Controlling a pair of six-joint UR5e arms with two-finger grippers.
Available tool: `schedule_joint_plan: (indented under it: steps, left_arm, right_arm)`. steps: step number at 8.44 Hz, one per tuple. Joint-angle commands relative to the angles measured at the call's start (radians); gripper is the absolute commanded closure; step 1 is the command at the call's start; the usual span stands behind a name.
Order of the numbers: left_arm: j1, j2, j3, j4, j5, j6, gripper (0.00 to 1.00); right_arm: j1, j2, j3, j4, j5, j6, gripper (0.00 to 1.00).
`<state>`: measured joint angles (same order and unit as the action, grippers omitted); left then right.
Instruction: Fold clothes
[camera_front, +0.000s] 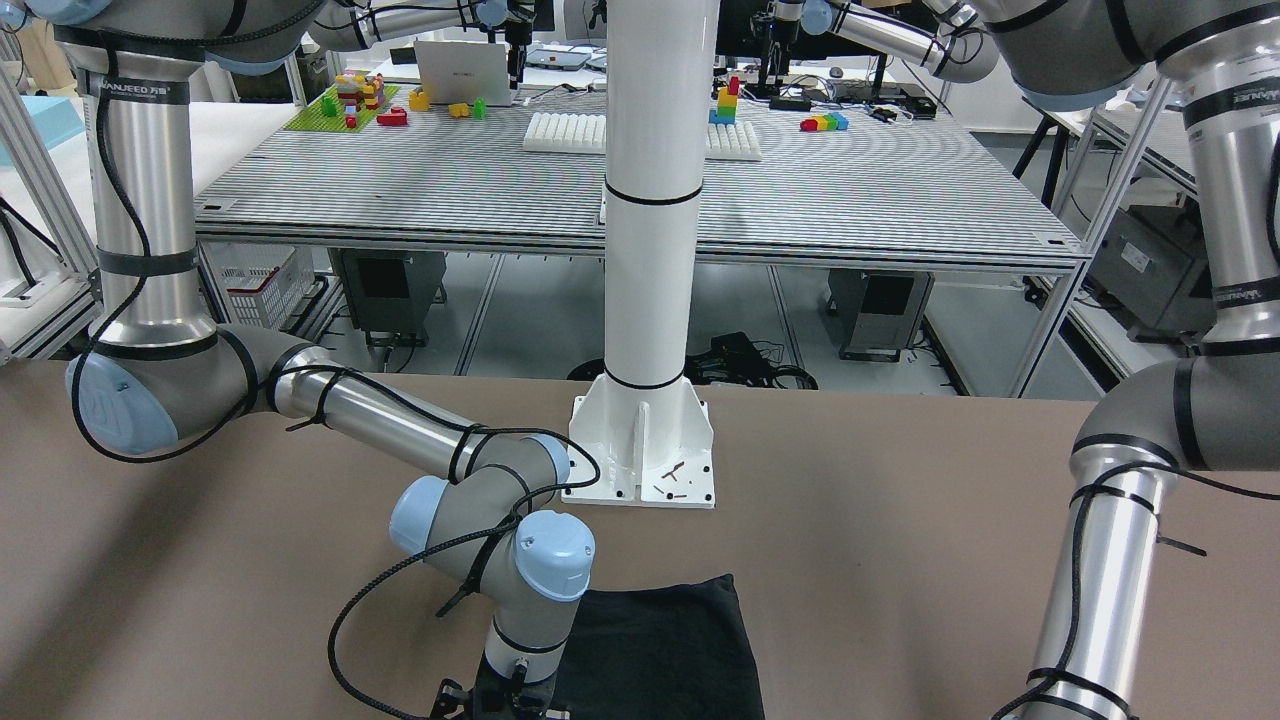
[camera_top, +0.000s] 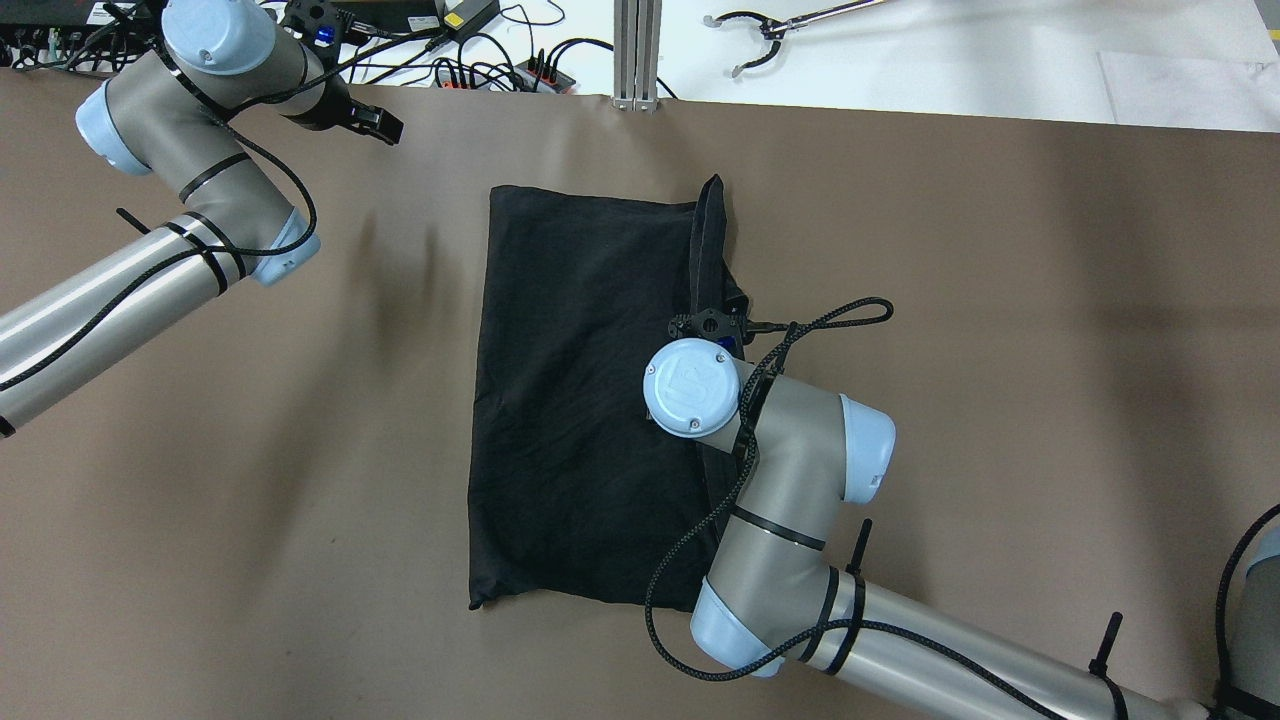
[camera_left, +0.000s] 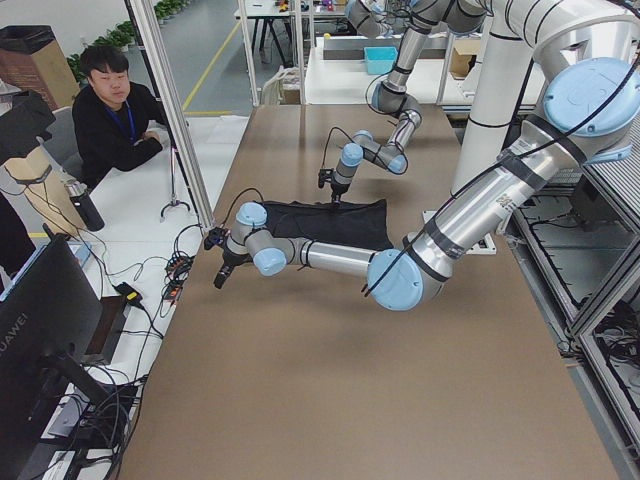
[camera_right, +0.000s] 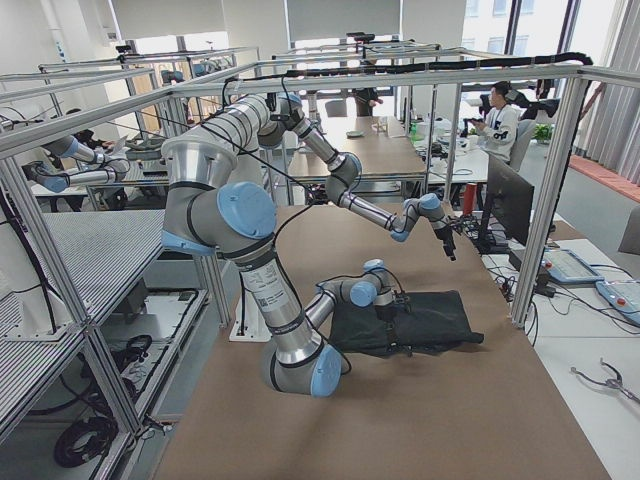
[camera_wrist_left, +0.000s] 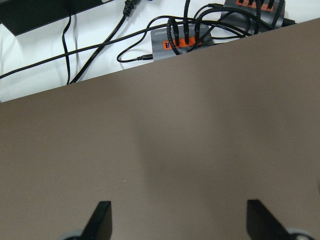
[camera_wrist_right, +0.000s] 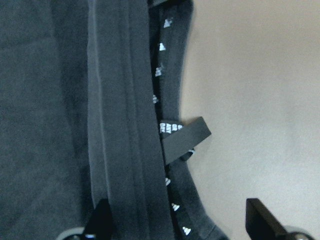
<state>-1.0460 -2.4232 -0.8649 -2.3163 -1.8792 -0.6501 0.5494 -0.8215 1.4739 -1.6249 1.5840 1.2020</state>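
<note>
Spreading over the middle of the brown table (camera_top: 1000, 300), the black garment (camera_top: 570, 380) lies as a tall rectangle, seemingly doubled over, with loose layers along its 3 o'clock edge. The right gripper (camera_wrist_right: 180, 225) hovers above that edge, fingers spread wide and holding nothing. The left gripper (camera_wrist_left: 177, 222) hangs over bare table toward 11 o'clock, fingers likewise wide and empty. To make the next fold cleanly, I judge the right gripper should come straight down over the hem strip (camera_wrist_right: 125, 100) and pinch every layer together, not just the top one. It should avoid catching only the small black tag (camera_wrist_right: 186, 137) that juts toward 3 o'clock.
</note>
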Motion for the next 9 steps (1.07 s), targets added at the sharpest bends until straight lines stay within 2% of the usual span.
schedule_joint_plan:
  steps: [1,2,4,6,7,8,9]
  left_arm:
    - [0.001,0.000,0.000,0.000,0.000,-0.002,0.05]
    - [0.003,0.000,0.000,0.000,0.000,-0.002,0.05]
    - [0.014,-0.002,0.000,0.000,0.000,-0.011,0.05]
    - [0.014,-0.002,-0.006,0.000,0.000,-0.016,0.05]
    - [0.014,-0.002,-0.008,0.000,0.000,-0.017,0.05]
    - [0.014,-0.002,-0.008,0.000,0.000,-0.019,0.05]
    - [0.014,-0.002,-0.008,0.000,0.000,-0.019,0.05]
  right_arm:
    - [0.050,-0.022,0.000,-0.001,0.013,-0.068,0.07]
    - [0.072,-0.051,0.020,0.002,0.020,-0.103,0.07]
    - [0.096,-0.167,0.119,0.013,0.030,-0.200,0.07]
    - [0.098,-0.247,0.217,0.011,0.033,-0.202,0.07]
    - [0.100,-0.217,0.254,0.002,0.062,-0.200,0.06]
    - [0.100,-0.171,0.256,-0.019,0.126,-0.194,0.06]
    - [0.090,-0.147,0.272,-0.036,0.154,-0.187,0.06]
